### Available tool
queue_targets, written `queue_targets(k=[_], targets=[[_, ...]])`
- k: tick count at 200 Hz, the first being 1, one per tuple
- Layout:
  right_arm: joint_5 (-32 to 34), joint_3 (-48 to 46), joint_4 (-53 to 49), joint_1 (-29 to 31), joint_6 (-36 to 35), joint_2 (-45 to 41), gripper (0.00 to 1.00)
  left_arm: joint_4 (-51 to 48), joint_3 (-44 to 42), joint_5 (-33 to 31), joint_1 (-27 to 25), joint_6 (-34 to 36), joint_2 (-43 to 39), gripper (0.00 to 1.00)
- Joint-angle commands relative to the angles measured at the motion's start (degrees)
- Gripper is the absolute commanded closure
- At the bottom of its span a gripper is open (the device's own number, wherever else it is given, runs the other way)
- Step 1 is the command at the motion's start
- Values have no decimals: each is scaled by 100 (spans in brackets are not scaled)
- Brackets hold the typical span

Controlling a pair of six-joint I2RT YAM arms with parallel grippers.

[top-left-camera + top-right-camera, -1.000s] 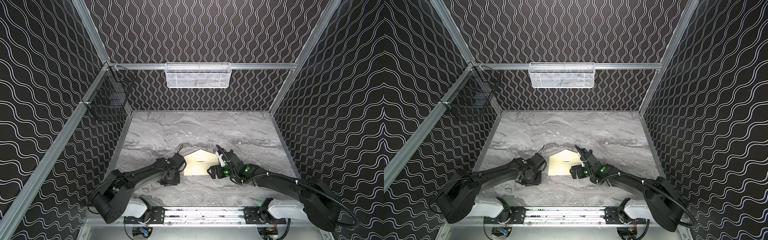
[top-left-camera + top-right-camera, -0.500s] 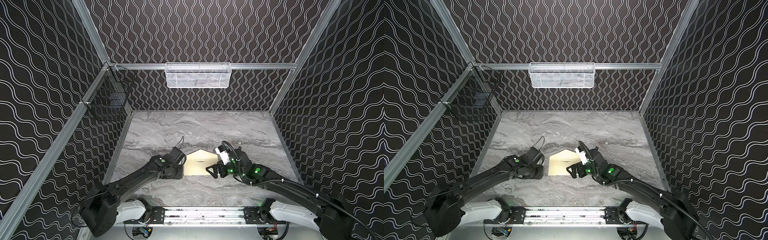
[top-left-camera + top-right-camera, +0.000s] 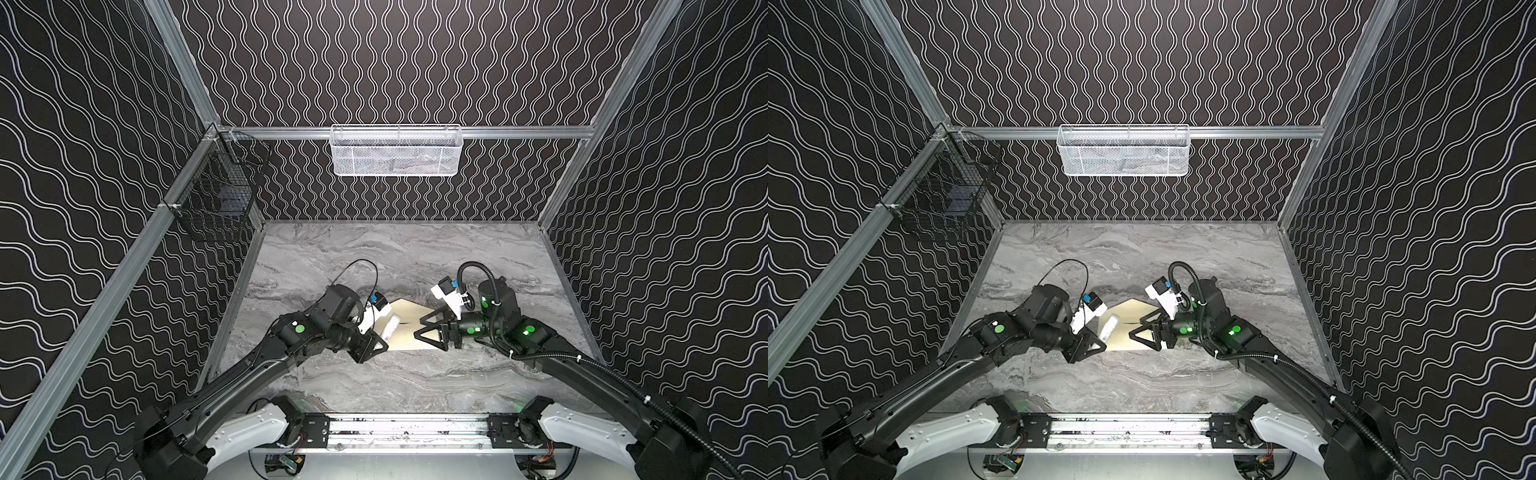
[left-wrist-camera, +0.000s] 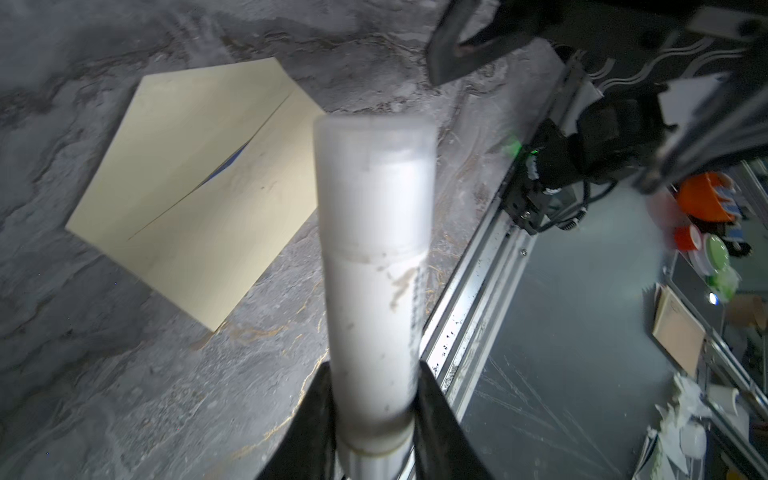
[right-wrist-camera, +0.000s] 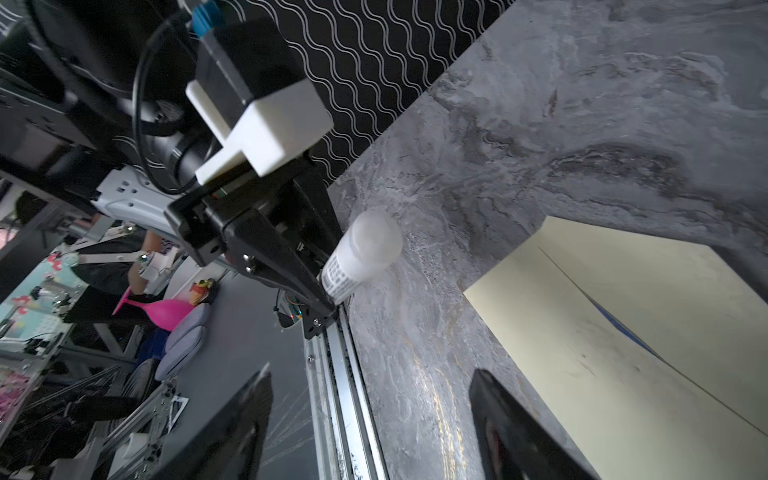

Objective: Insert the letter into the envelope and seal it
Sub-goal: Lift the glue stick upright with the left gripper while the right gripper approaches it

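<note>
The cream envelope [image 3: 409, 320] [image 3: 1125, 328] lies flat at the table's middle front, flap open toward the back. Of the letter, only a thin blue sliver [image 4: 230, 164] [image 5: 619, 324] peeks out at the envelope's mouth. My left gripper [image 3: 380, 338] [image 3: 1098, 340] [image 4: 374, 370] is shut on the base of a white cylinder [image 3: 390, 328] [image 3: 1108, 326] [image 4: 374, 257] [image 5: 361, 253], which hangs over the envelope's left part. My right gripper [image 3: 419, 330] [image 3: 1136, 328] [image 5: 372, 374] stands open and empty above the envelope's right edge, facing the cylinder's cap.
A white mesh basket [image 3: 397, 151] hangs on the back wall and a black wire basket [image 3: 218, 199] on the left wall. The aluminium rail [image 3: 407, 428] runs along the table's front edge. Patterned walls close in three sides.
My left gripper has risen from beside the envelope, bringing the white cylinder up over it. My right gripper has lifted, turned toward the cylinder, and its jaws have narrowed somewhat.
</note>
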Motion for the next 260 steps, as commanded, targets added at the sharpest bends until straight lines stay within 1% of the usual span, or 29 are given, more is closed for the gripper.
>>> queue_targets(k=[1,15,39,73,104,125,151,198,212,243,260], targets=[[-855,174,439,-50,43,180,26,572,-99,770,-49,698,-96,100],[-1078,243,593,-48,128,352,29,697,-137,877,-92,786,-145,100],[-1248,362,713,-43,207,562,34,752,-148,986,-142,867,-144,100],[-1413,441,916,-8,314,677,43,874,-172,1131,-164,756,-84,100],[-1515,509,956,97,358,756,55,931,-218,1136,-182,717,-77,100],[-1540,536,947,131,358,751,59,955,-236,1157,-190,702,-34,100],[-1604,500,1058,128,440,749,68,954,-234,1135,-206,701,-32,100],[-1623,403,1089,141,498,707,77,1073,-229,1151,-208,612,-19,99],[-1611,369,1096,140,505,681,80,1143,-217,1135,-208,564,-21,95],[-1510,333,1083,132,574,664,84,1426,-327,906,-208,287,-149,66],[-1458,304,1163,133,658,671,86,1669,-415,808,-208,78,-241,56]])
